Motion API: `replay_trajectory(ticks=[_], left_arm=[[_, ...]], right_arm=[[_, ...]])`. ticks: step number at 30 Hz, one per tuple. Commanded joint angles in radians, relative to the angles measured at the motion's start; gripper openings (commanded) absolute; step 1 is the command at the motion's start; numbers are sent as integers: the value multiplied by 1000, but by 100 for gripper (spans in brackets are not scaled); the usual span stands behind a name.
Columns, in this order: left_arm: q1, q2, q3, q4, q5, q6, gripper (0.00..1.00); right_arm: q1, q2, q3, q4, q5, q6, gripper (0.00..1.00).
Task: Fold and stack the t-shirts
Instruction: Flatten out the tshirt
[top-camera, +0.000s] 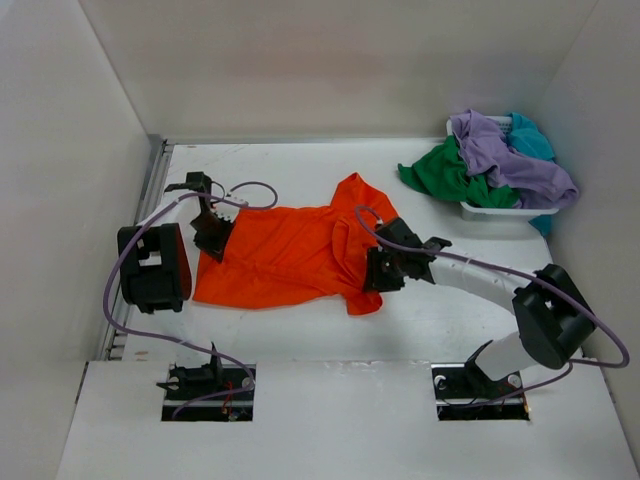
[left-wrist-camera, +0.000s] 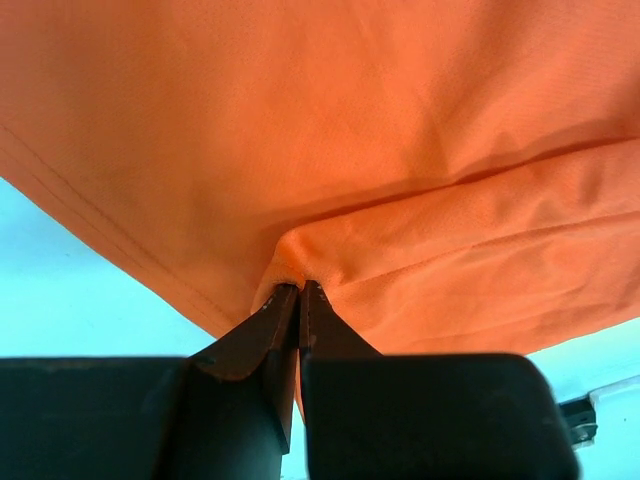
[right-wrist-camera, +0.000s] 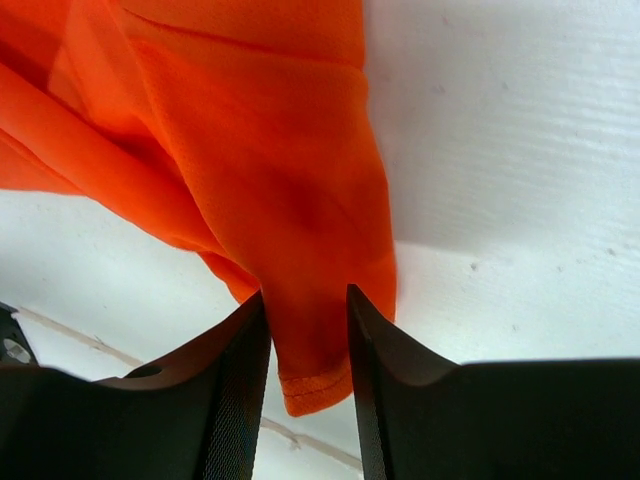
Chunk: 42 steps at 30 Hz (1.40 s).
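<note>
The orange t-shirt (top-camera: 285, 255) lies spread across the middle of the table, crumpled at its right end. My left gripper (top-camera: 212, 235) sits at the shirt's left edge, shut on a pinch of the orange cloth (left-wrist-camera: 420, 150), with the fingertips (left-wrist-camera: 300, 287) pressed together. At the shirt's right end my right gripper (top-camera: 380, 268) stands open. A hemmed orange sleeve (right-wrist-camera: 300, 230) hangs slack between its parted fingers (right-wrist-camera: 307, 292). The green t-shirt (top-camera: 440, 172), the purple one (top-camera: 510, 155) and the teal one (top-camera: 530, 135) are piled at the back right.
A white mesh basket (top-camera: 497, 210) at the back right holds the piled shirts, which spill over its rim. White walls close in the table (top-camera: 300, 330) on three sides. The left arm's black body (top-camera: 153, 267) stands by the left wall.
</note>
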<state>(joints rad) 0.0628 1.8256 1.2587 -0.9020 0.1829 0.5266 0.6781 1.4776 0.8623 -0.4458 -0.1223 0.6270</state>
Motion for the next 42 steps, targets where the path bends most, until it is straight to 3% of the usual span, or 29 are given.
replay_trajectory(ticks=[1,7,8,11,18,23,26,28,29,31,33,35,37,40,42], left_arm=[[-1,-61,-30,11,13,-11,0],[-1,-58,-41,21,13,-19,0],[-2,-61,-44,28,18,-28,0],[-7,-78,-48,34,27,-34,0],[-4,-143,-50,155,52,-131,0],[-2,-141,-9,199,36,-132,0],[27,-75,226,278,-32,-137,0],[50,-28,446,330,-92,-160,0],[70,0,628,368,-133,-189,0],[87,14,791,397,-151,-209,0],[93,3,884,416,-149,-200,0],[93,-54,846,454,-138,-180,0],[95,-165,687,503,-112,-168,0],[93,-271,501,526,-86,-143,0],[90,-345,341,512,-74,-114,0]], right_arm=[[4,-66,-48,-19,24,11,40],[4,-40,-55,-2,24,2,17],[4,-30,-46,-4,24,3,7],[4,-48,-46,-11,24,8,0],[-100,-114,23,-57,-5,-32,0],[-176,-14,185,-74,-31,-95,0],[-281,180,558,-114,-71,-179,0],[-370,313,915,-181,-68,-193,0],[-422,385,1151,-227,-65,-172,0],[-473,443,1393,-263,-71,-129,0],[-502,454,1524,-269,-83,-102,0],[-521,400,1500,-258,-105,-105,0],[-519,282,1329,-229,-102,-127,0],[-518,114,1036,-159,-76,-139,0],[-510,-46,738,-99,-47,-118,0]])
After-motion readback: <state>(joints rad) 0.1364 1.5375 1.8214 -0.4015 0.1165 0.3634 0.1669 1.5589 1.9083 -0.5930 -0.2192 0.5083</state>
